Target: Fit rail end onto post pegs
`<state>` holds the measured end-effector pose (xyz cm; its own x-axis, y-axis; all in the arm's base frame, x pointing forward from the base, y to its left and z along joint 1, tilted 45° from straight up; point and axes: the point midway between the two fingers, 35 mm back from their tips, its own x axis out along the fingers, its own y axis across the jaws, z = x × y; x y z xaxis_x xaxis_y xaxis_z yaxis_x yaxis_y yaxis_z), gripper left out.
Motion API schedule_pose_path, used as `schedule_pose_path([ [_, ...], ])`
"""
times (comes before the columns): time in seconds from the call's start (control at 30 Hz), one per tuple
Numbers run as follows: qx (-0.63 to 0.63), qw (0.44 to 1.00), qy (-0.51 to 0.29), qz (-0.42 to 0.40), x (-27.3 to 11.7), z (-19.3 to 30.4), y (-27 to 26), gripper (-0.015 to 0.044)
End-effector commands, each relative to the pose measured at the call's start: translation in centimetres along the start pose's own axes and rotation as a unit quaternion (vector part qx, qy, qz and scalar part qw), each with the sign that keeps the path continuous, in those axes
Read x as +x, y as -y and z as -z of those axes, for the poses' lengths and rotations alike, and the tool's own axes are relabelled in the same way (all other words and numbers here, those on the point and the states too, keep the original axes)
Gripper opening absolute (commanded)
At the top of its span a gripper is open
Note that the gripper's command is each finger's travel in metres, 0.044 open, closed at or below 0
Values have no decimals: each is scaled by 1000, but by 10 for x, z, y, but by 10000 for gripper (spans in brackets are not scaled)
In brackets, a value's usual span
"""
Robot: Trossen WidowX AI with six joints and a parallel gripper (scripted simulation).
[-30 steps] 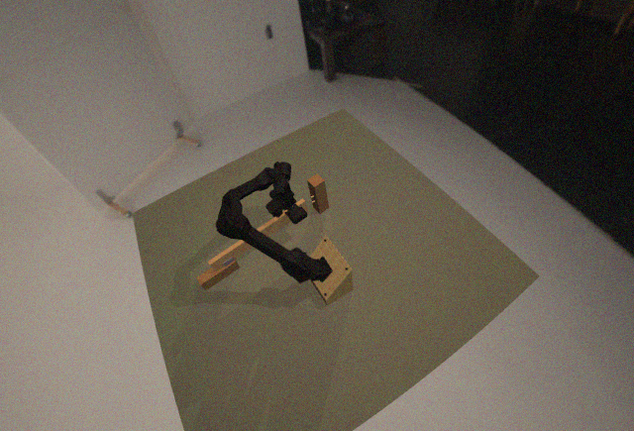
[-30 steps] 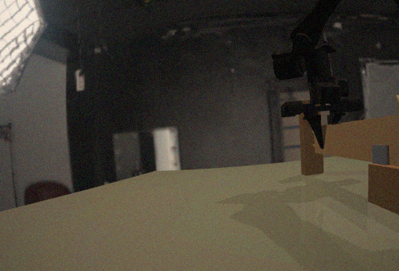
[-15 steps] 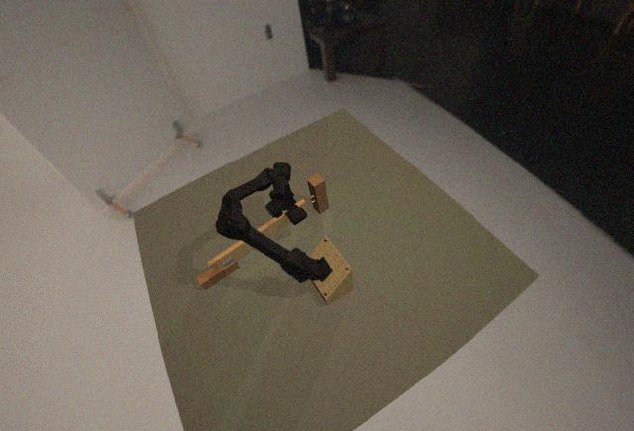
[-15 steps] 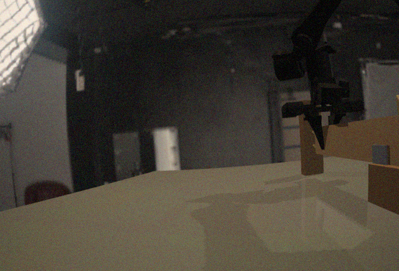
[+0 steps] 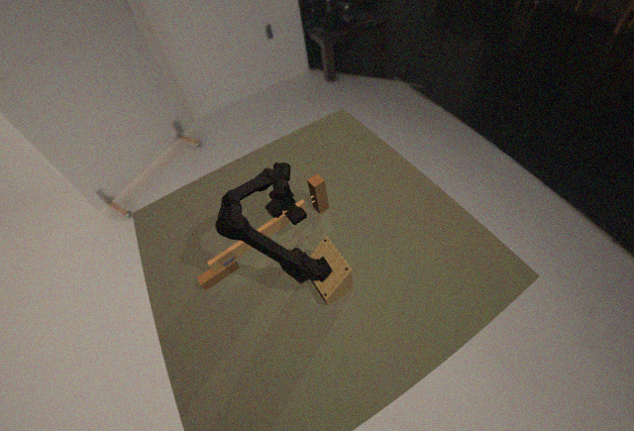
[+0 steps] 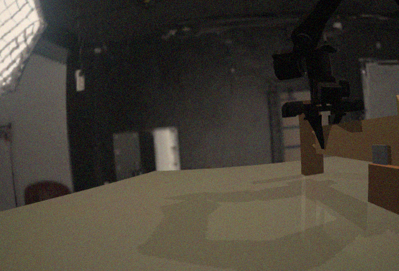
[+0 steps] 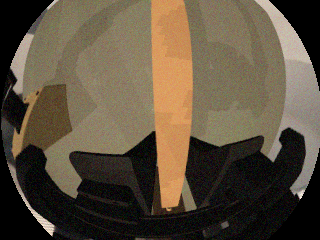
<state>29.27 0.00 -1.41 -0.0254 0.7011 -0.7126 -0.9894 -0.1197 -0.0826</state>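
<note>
The long wooden rail (image 5: 225, 254) (image 6: 380, 134) (image 7: 172, 75) is raised off the table at its near end. My gripper (image 5: 284, 213) (image 6: 327, 139) (image 7: 172, 142) is shut on it close to that end. The upright post (image 5: 319, 195) (image 6: 310, 165) stands just beyond the rail's end, with a gap between them. Its pegs (image 5: 312, 199) (image 6: 314, 146) point toward the rail and are visible outside it. The blue-grey bracket (image 5: 229, 263) (image 6: 381, 154) on the footboard block (image 5: 218, 275) (image 6: 383, 187) is beside the rail's far end; how deep the rail sits there is unclear.
The arm's base stands on a raised wooden board (image 5: 335, 274) (image 7: 50, 117) to the side of the rail. The arm arches over the rail. The green mat (image 5: 409, 263) lies under everything, with the pale floor around it.
</note>
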Motion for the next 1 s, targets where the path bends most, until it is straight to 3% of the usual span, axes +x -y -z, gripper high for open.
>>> schedule_pose_path([
  [0.0,-1,1000,-1,5,-4,-1,2,0],
  [0.97,-1,1000,-1,5,-4,-1,3,0],
])
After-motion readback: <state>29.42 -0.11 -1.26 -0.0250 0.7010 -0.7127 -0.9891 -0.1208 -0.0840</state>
